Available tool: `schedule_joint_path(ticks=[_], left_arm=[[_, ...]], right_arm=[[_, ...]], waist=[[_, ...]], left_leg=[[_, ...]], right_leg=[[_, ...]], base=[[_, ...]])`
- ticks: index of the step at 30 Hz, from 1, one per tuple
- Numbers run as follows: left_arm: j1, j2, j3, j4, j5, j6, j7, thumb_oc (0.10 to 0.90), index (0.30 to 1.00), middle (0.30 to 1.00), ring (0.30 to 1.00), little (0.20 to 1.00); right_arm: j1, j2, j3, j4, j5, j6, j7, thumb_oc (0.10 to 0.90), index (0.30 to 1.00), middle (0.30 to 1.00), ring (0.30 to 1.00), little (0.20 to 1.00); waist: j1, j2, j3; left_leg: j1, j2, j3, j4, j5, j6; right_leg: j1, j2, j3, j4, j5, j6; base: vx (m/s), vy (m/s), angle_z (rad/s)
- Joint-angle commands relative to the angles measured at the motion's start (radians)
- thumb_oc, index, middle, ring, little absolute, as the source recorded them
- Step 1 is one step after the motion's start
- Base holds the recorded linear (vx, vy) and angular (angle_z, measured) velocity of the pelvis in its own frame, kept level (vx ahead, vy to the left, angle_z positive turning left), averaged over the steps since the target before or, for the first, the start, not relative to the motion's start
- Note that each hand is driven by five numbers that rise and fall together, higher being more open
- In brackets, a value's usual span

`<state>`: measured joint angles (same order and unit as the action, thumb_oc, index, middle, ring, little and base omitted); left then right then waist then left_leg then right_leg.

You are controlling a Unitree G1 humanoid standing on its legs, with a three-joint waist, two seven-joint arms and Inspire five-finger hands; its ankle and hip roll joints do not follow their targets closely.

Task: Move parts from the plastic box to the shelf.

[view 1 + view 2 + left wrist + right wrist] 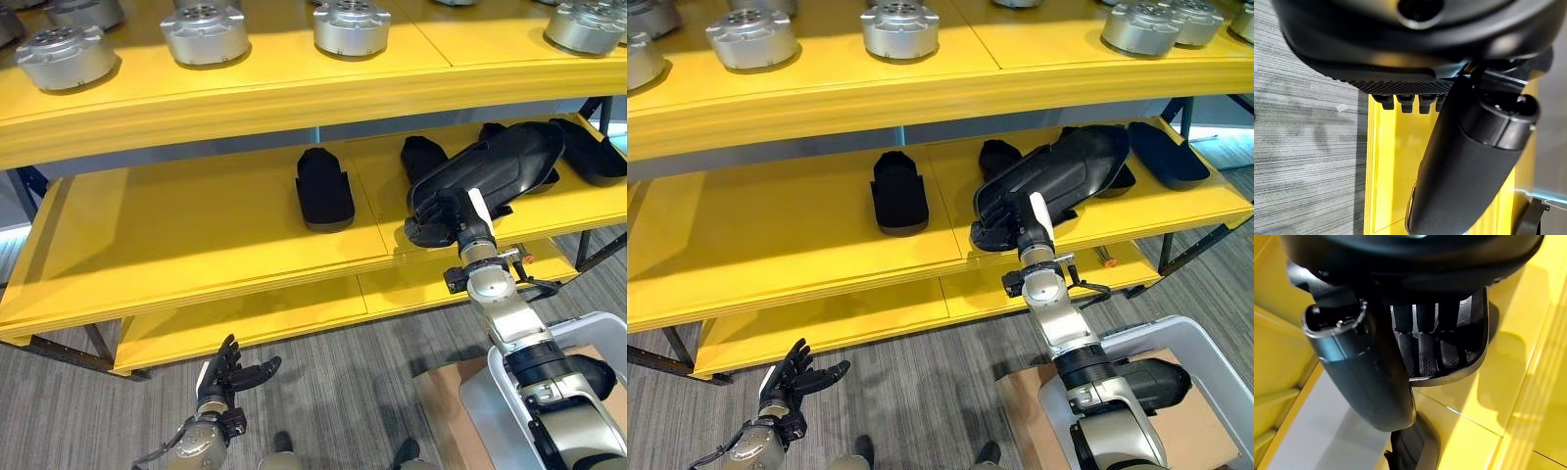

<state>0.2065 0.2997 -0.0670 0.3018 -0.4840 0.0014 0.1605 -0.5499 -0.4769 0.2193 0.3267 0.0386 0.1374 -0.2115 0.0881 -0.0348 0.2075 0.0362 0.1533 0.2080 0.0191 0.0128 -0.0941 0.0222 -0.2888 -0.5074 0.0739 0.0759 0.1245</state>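
Observation:
My right hand [458,217] reaches over the middle yellow shelf [196,225] and is shut on the near end of a large black curved shell part [495,162]. That part is held slanted above the shelf's right half. In the right wrist view my fingers [1422,352] curl over the part's rim [1476,357], with the thumb [1369,382] on the near side. My left hand [227,377] hangs low over the floor at the lower left, fingers spread and holding nothing. A pale plastic box [598,328] stands at the lower right beside my right arm.
Four smaller black parts lie on the middle shelf: one in the centre [323,188], two behind the held shell [423,155], one at the far right [591,149]. Several round silver parts [204,34] stand on the top shelf. A lower shelf [245,323] juts out near the floor.

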Motion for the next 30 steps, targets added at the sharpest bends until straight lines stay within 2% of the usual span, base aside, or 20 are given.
schedule_joint_path(ticks=[1,2,5,6,9,10,12,15,17,18,19,22,24,25,26,27,28,30], left_arm=[[-0.026,0.093,0.026,-0.105,0.039,-0.066,-0.006,0.900,1.000,1.000,1.000,1.000],[-0.032,0.098,0.024,-0.105,0.041,-0.067,-0.004,0.900,1.000,1.000,1.000,1.000],[-0.039,0.105,0.024,-0.104,0.040,-0.068,-0.002,0.900,1.000,1.000,1.000,1.000],[-0.044,0.115,0.026,-0.109,0.041,-0.071,0.001,0.900,1.000,1.000,1.000,1.000],[-0.047,0.122,0.035,-0.114,0.043,-0.073,0.008,0.900,1.000,1.000,1.000,1.000],[-0.047,0.122,0.035,-0.115,0.043,-0.073,0.008,0.900,1.000,1.000,1.000,1.000],[-0.063,0.136,0.032,-0.112,0.047,-0.075,0.007,0.900,1.000,1.000,1.000,1.000],[-0.091,0.150,0.015,-0.101,0.043,-0.081,0.005,0.900,1.000,1.000,1.000,1.000],[-0.105,0.158,0.003,-0.097,0.050,-0.081,-0.001,0.900,1.000,1.000,1.000,1.000],[-0.106,0.157,0.003,-0.096,0.050,-0.081,-0.001,0.900,1.000,1.000,1.000,1.000],[-0.118,0.154,-0.008,-0.090,0.052,-0.076,-0.002,0.900,1.000,1.000,1.000,1.000],[-0.128,0.141,-0.015,-0.093,0.055,-0.073,-0.004,0.900,1.000,1.000,1.000,1.000],[-0.141,0.130,-0.030,-0.088,0.059,-0.074,-0.009,0.900,1.000,1.000,1.000,1.000],[-0.145,0.125,-0.030,-0.082,0.051,-0.076,-0.008,0.900,1.000,1.000,1.000,1.000],[-0.145,0.125,-0.030,-0.082,0.051,-0.076,-0.008,0.900,1.000,1.000,1.000,1.000],[-0.136,0.111,-0.033,-0.078,0.051,-0.080,-0.008,0.900,1.000,1.000,1.000,1.000],[-0.135,0.111,-0.034,-0.078,0.051,-0.081,-0.008,0.900,1.000,1.000,1.000,1.000],[-0.113,0.096,-0.038,-0.081,0.051,-0.078,-0.013,0.900,1.000,1.000,1.000,1.000]], right_arm=[[-0.148,-0.027,-0.031,-0.079,-0.059,-0.103,-0.026,0.400,0.300,0.300,0.300,0.300],[-0.158,-0.020,-0.026,-0.075,-0.060,-0.104,-0.027,0.400,0.300,0.300,0.300,0.300],[-0.172,-0.019,-0.025,-0.068,-0.062,-0.102,-0.027,0.400,0.300,0.300,0.300,0.300],[-0.190,-0.012,-0.013,-0.069,-0.064,-0.103,-0.025,0.400,0.300,0.300,0.300,0.300],[-0.205,0.000,-0.006,-0.071,-0.062,-0.101,-0.021,0.400,0.300,0.300,0.300,0.300],[-0.205,0.000,-0.006,-0.071,-0.062,-0.100,-0.021,0.400,0.300,0.300,0.300,0.300],[-0.224,0.000,0.011,-0.062,-0.064,-0.100,-0.014,0.400,0.300,0.300,0.300,0.300],[-0.239,-0.018,0.020,-0.063,-0.047,-0.104,-0.005,0.400,0.300,0.300,0.300,0.300],[-0.252,-0.025,0.030,-0.060,-0.032,-0.108,0.000,0.400,0.300,0.300,0.300,0.300],[-0.253,-0.025,0.030,-0.059,-0.031,-0.108,0.000,0.400,0.300,0.300,0.300,0.300],[-0.279,-0.017,0.053,-0.041,-0.014,-0.116,0.003,0.400,0.300,0.300,0.300,0.300],[-0.306,-0.028,0.076,-0.021,0.004,-0.119,0.012,0.400,0.300,0.300,0.300,0.300],[-0.325,-0.039,0.095,-0.011,0.008,-0.119,0.012,0.400,0.300,0.300,0.300,0.300],[-0.321,-0.049,0.095,-0.023,0.009,-0.118,0.016,0.400,0.300,0.300,0.300,0.300],[-0.321,-0.049,0.095,-0.024,0.009,-0.118,0.016,0.400,0.300,0.300,0.300,0.300],[-0.290,-0.063,0.090,-0.060,0.014,-0.120,0.026,0.400,0.300,0.300,0.300,0.300],[-0.287,-0.063,0.089,-0.061,0.014,-0.119,0.026,0.400,0.300,0.300,0.300,0.300],[-0.269,-0.059,0.086,-0.066,0.017,-0.124,0.031,0.400,0.300,0.300,0.300,0.300]], waist=[[0.020,-0.068,-0.091],[0.028,-0.076,-0.085],[0.034,-0.081,-0.080],[0.039,-0.088,-0.073],[0.046,-0.092,-0.060],[0.047,-0.092,-0.060],[0.054,-0.081,-0.050],[0.021,-0.072,-0.041],[-0.004,-0.061,-0.035],[-0.004,-0.062,-0.036],[-0.017,-0.061,-0.028],[-0.043,-0.069,-0.018],[-0.065,-0.071,-0.013],[-0.071,-0.083,-0.021],[-0.071,-0.082,-0.019],[-0.078,-0.089,-0.037],[-0.077,-0.088,-0.037],[-0.067,-0.077,-0.074]], left_leg=[[-0.025,-0.046,-0.032,0.099,-0.136,0.055],[-0.044,-0.065,-0.038,0.123,-0.151,0.068],[-0.060,-0.078,-0.043,0.143,-0.162,0.077],[-0.076,-0.093,-0.047,0.171,-0.181,0.091],[-0.090,-0.110,-0.048,0.187,-0.193,0.111],[-0.091,-0.111,-0.048,0.189,-0.193,0.111],[-0.103,-0.120,-0.062,0.197,-0.198,0.128],[-0.082,-0.136,-0.098,0.159,-0.181,0.143],[-0.064,-0.145,-0.119,0.134,-0.171,0.157],[-0.067,-0.146,-0.119,0.132,-0.166,0.156],[-0.046,-0.158,-0.130,0.107,-0.157,0.168],[-0.018,-0.185,-0.143,0.076,-0.147,0.173],[-0.004,-0.196,-0.163,0.070,-0.153,0.168],[-0.011,-0.201,-0.168,0.073,-0.149,0.160],[-0.010,-0.200,-0.169,0.073,-0.149,0.160],[-0.010,-0.197,-0.171,0.085,-0.158,0.145],[-0.008,-0.196,-0.171,0.085,-0.159,0.145],[0.005,-0.182,-0.156,0.078,-0.161,0.129]], right_leg=[[-0.011,-0.090,0.053,-0.010,0.113,0.084],[-0.009,-0.107,0.056,-0.015,0.139,0.092],[-0.010,-0.120,0.059,-0.016,0.160,0.097],[-0.015,-0.136,0.071,-0.017,0.188,0.104],[-0.027,-0.152,0.093,-0.007,0.221,0.109],[-0.028,-0.153,0.094,-0.006,0.221,0.109],[-0.055,-0.160,0.144,0.063,0.195,0.096],[-0.129,-0.065,0.298,0.122,0.156,0.064],[-0.185,0.031,0.349,0.168,0.087,0.028],[-0.189,0.030,0.349,0.170,0.088,0.026],[-0.238,0.103,0.321,0.215,0.031,-0.001],[-0.306,0.188,0.290,0.248,0.020,-0.014],[-0.321,0.224,0.328,0.245,0.020,-0.007],[-0.282,0.230,0.350,0.194,0.010,-0.016],[-0.280,0.230,0.350,0.192,0.011,-0.016],[-0.206,0.244,0.394,0.120,-0.034,-0.033],[-0.203,0.245,0.395,0.116,-0.033,-0.034],[-0.141,0.247,0.375,0.053,-0.043,-0.044]], base=[[-0.01,0.144,0.16],[-0.01,0.096,0.20],[-0.02,0.133,0.18],[-0.02,0.193,0.09],[-0.02,0.147,0.19],[-0.02,0.144,0.16],[0.00,0.168,0.15],[0.05,0.128,0.34],[0.05,0.111,0.32],[0.06,0.142,0.56],[0.04,0.123,0.52],[0.04,0.096,0.24],[0.06,-0.017,0.42],[0.04,-0.055,0.44],[0.10,-0.125,0.61],[0.09,-0.081,0.47],[0.19,-0.155,0.24],[0.18,-0.126,-0.09]])
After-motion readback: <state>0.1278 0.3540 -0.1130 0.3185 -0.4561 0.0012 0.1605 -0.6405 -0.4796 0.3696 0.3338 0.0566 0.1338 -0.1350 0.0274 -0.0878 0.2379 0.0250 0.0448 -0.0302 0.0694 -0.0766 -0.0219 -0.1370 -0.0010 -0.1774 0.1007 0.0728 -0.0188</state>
